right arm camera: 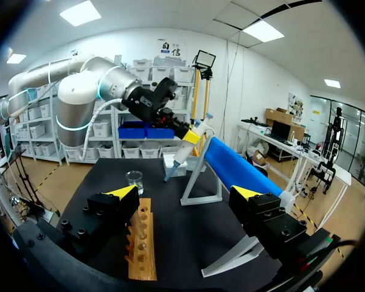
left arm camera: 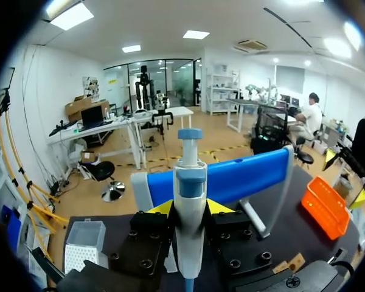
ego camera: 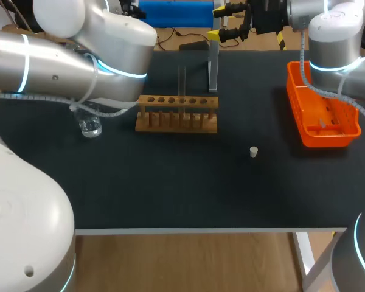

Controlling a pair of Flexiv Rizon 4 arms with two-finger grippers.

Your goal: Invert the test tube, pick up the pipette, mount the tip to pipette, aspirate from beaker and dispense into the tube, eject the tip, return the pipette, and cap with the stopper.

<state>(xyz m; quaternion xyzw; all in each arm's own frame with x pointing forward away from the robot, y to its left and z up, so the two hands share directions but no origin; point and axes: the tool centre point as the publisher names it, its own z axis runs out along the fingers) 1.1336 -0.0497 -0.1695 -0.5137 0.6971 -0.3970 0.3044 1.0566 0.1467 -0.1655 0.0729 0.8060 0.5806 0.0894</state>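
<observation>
The pipette [left arm camera: 190,182] does not show in the head view, where my left arm [ego camera: 61,61] fills that corner and its claw is mostly out of sight. In the left wrist view the pipette's lower end is cut off. In the right wrist view that end is a thin blue point, and I cannot tell if it is a fitted tip.

The pipette has a white body with blue bands and a blue cap on its plunger. It is held up off the table [ego camera: 170,182], tilted, close to the upper end of the stand [right arm camera: 202,182] with the blue trough. The left claw [left arm camera: 190,208] pinches it from both sides.

The right claw [right arm camera: 185,193] is spread wide with nothing in it, near one end of the wooden rack [ego camera: 176,114]. A clear test tube [ego camera: 182,82], faint and hard to make out, stands upright in the rack. The beaker [ego camera: 90,126] sits beyond the rack's other end. The small white stopper [ego camera: 253,151] stands alone on the table, between the rack and the orange basket [ego camera: 295,109]. A white tip box [left arm camera: 85,243] sits beside the left claw.
</observation>
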